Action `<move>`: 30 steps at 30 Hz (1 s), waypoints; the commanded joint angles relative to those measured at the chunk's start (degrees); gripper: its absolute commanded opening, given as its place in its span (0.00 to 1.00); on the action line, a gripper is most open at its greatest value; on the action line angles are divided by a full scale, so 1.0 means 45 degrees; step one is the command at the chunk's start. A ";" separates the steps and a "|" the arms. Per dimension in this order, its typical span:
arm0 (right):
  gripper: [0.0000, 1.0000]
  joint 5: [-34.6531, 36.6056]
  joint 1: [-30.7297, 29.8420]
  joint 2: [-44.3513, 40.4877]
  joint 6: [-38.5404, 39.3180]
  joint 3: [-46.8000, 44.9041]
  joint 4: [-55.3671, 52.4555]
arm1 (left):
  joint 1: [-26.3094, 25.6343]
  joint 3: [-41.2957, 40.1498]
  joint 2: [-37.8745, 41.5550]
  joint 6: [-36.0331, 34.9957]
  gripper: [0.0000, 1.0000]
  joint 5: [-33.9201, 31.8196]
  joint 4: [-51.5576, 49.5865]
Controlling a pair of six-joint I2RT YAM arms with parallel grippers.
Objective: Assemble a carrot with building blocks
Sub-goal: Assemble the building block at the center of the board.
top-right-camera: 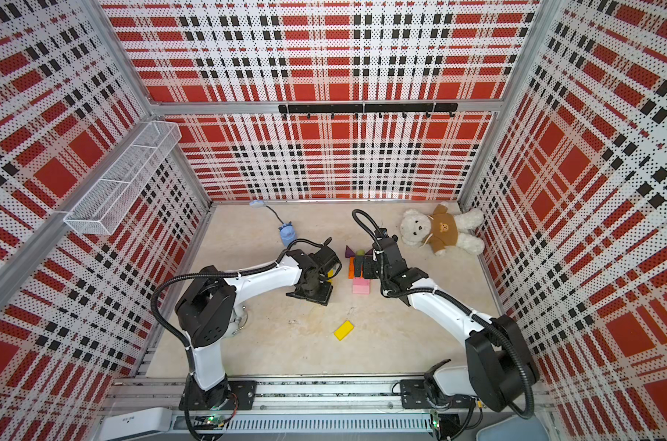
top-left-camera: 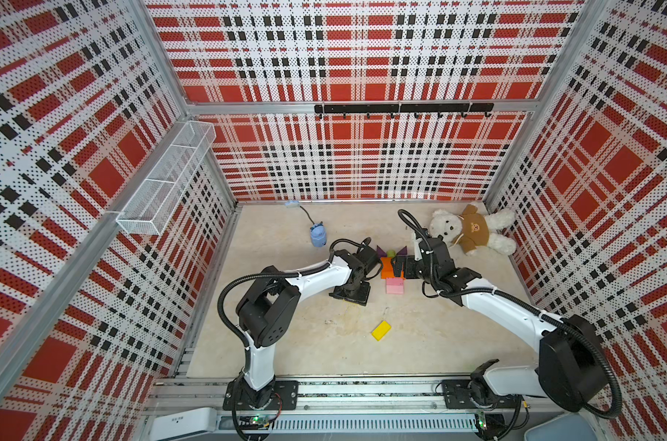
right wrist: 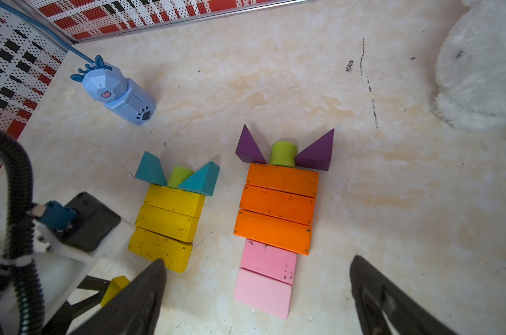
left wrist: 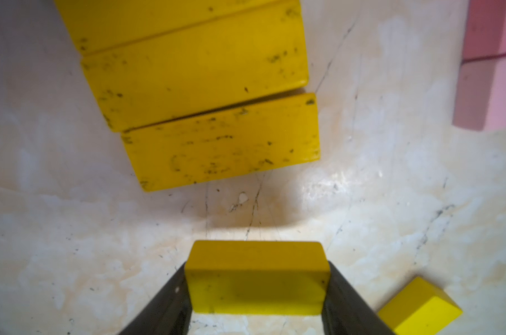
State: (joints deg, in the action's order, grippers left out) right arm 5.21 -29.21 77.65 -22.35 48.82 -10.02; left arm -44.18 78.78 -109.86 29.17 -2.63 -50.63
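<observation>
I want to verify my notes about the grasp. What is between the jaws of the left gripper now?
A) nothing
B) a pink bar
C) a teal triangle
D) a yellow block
D: in the left wrist view, the jaws of the left gripper press on the two ends of a yellow block, which is apart from the three stacked yellow bars ahead of it.

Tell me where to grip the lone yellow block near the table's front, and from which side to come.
Grip the lone yellow block across its long edges, near their middle, coming down from above. It lies flat and askew on the table, apart from the other blocks, so its sides are low but free. Turn the wrist so the jaws face those long edges.
</observation>
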 commanded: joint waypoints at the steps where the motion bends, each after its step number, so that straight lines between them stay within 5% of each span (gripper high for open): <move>1: 1.00 0.0130 -0.0068 0.0201 0.0132 0.0162 0.0372 | 0.0259 0.0124 -0.0328 0.0511 0.66 -0.0211 0.0178; 30: 1.00 0.0150 -0.0081 0.0197 0.0132 0.0148 0.0412 | 0.0842 0.0120 -0.1167 0.0692 0.65 0.0107 0.0919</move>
State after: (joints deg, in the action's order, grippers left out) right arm 5.41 -29.28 77.67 -22.28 48.84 -10.02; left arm -41.10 78.81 -113.93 31.99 -1.85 -47.09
